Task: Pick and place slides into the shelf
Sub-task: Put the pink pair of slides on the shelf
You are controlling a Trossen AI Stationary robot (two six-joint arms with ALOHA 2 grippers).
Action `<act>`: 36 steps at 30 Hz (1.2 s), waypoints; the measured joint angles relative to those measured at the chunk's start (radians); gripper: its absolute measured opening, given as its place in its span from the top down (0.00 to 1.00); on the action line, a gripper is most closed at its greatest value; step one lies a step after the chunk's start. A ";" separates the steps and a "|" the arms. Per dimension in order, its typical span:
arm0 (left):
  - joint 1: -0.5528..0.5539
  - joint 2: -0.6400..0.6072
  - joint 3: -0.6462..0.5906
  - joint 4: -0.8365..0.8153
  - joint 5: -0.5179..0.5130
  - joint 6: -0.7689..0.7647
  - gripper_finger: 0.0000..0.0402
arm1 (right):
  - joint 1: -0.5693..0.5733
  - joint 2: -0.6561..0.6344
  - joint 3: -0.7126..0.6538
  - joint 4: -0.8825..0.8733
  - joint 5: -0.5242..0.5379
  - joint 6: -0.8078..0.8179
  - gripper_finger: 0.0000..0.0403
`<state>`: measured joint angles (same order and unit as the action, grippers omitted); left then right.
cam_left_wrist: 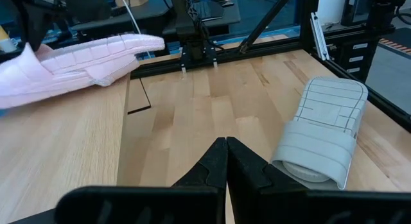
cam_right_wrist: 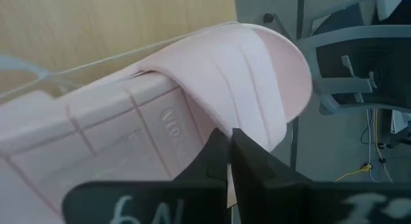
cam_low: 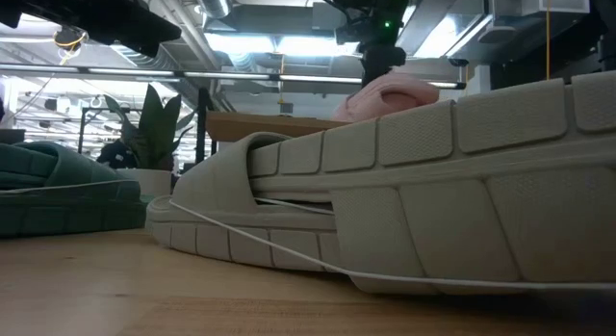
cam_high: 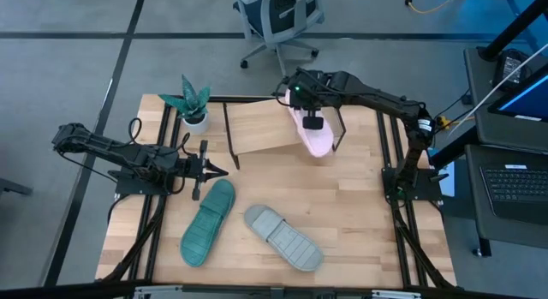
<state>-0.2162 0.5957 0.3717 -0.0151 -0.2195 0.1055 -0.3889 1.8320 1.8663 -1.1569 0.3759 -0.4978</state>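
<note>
Upper centre, high view: right gripper (cam_high: 312, 123) pinching pink slide (cam_high: 313, 134) on shelf (cam_high: 265, 132). Left gripper (cam_high: 214, 171) pressed together, mid-left. Embossed letters on the slide.

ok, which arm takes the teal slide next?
Left, probably. The left gripper sits shut and empty right by the teal slide; the right gripper is busy holding the pink slide at the shelf.
</note>
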 joint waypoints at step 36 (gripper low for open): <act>0.000 0.000 0.000 0.000 0.000 0.000 1.00 | -0.001 -0.003 0.015 -0.099 0.039 0.050 0.99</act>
<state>-0.2164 0.5954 0.3717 -0.0154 -0.2195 0.1055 -0.3897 1.8291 1.8809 -1.2554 0.4151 -0.4477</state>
